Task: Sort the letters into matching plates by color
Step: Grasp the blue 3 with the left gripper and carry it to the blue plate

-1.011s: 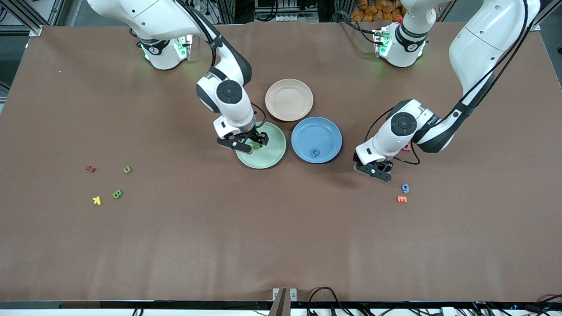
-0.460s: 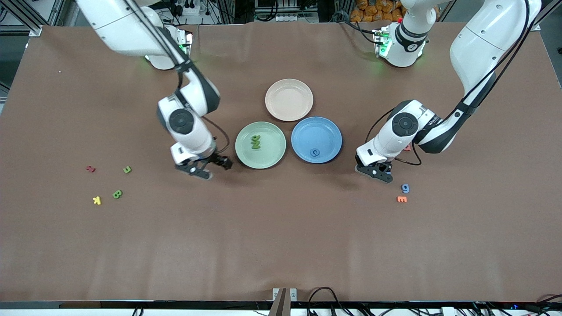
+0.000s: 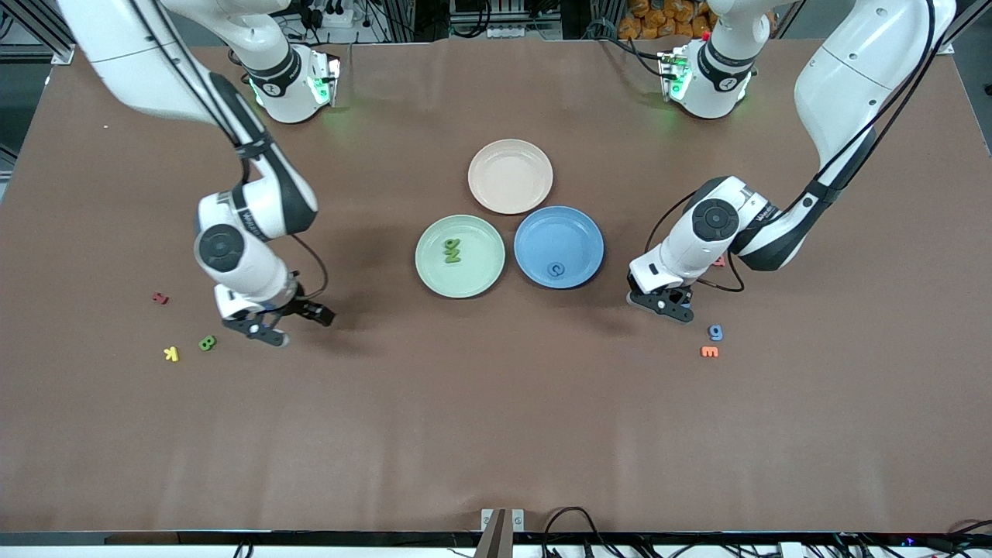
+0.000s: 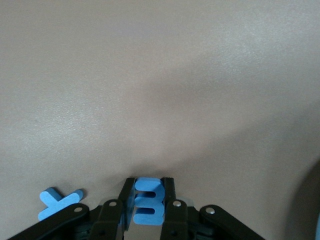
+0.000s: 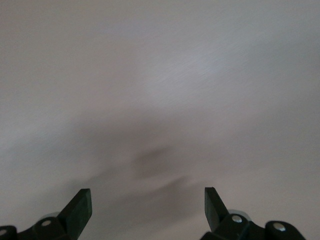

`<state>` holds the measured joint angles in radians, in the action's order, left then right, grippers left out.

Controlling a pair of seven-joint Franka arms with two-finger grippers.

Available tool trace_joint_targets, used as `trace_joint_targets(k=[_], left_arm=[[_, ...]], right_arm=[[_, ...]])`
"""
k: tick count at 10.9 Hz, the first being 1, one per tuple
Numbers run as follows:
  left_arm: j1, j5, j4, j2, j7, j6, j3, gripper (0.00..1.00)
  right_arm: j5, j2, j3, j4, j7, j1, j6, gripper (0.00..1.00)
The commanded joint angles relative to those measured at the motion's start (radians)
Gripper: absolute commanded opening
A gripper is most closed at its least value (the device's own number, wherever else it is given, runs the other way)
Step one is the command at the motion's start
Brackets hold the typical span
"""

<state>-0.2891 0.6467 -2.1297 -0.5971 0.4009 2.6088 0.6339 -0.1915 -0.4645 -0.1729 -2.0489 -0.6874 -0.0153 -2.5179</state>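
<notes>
The pale green plate (image 3: pixel 477 275) holds two green letters (image 3: pixel 452 250). The blue plate (image 3: pixel 559 231) beside it holds a blue C (image 3: pixel 556 269). My left gripper (image 3: pixel 665 303) is low at the table toward the left arm's end, shut on a blue E (image 4: pixel 149 202). A blue X (image 4: pixel 57 200) lies flat right beside its fingers. My right gripper (image 3: pixel 294 325) hangs open and empty (image 5: pixel 147 205) over bare table, close to a green B (image 3: pixel 207 342). Another blue letter (image 3: pixel 715 332) lies nearer the front camera than the left gripper.
A pinkish-beige plate (image 3: pixel 510 176) lies farther from the front camera than the two plates. An orange letter (image 3: pixel 709 352) lies by the loose blue one. A red letter (image 3: pixel 160 297) and a yellow K (image 3: pixel 171 354) lie near the green B.
My right gripper left a green letter in the green plate and swung toward the right arm's end, over to the green B. My left gripper closed on the blue E.
</notes>
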Motion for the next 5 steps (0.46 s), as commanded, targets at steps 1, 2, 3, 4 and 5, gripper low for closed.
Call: trace_joint_targets(k=[1,2,3,4,5], left_arm=[[0.001,0.010,0.007,0.028,0.079,-0.053,0.032,0.00],[0.001,0.010,0.010,0.028,0.105,-0.056,0.041,0.00],[-0.001,0.008,0.016,0.030,0.125,-0.068,0.056,0.00],[-0.001,0.008,0.025,0.030,0.157,-0.097,0.072,0.00],[0.001,0.008,0.043,0.030,0.185,-0.127,0.088,0.00]], right_arm=[[-0.025,0.015,-0.019,-0.019,0.103,0.147,0.010,1.00],[-0.026,0.015,-0.019,-0.019,0.142,0.185,0.010,1.00],[-0.026,0.015,-0.019,-0.023,0.184,0.222,0.007,1.00],[-0.028,0.015,-0.019,-0.024,0.225,0.263,0.005,1.00],[-0.031,0.014,-0.019,-0.025,0.261,0.297,0.002,1.00]])
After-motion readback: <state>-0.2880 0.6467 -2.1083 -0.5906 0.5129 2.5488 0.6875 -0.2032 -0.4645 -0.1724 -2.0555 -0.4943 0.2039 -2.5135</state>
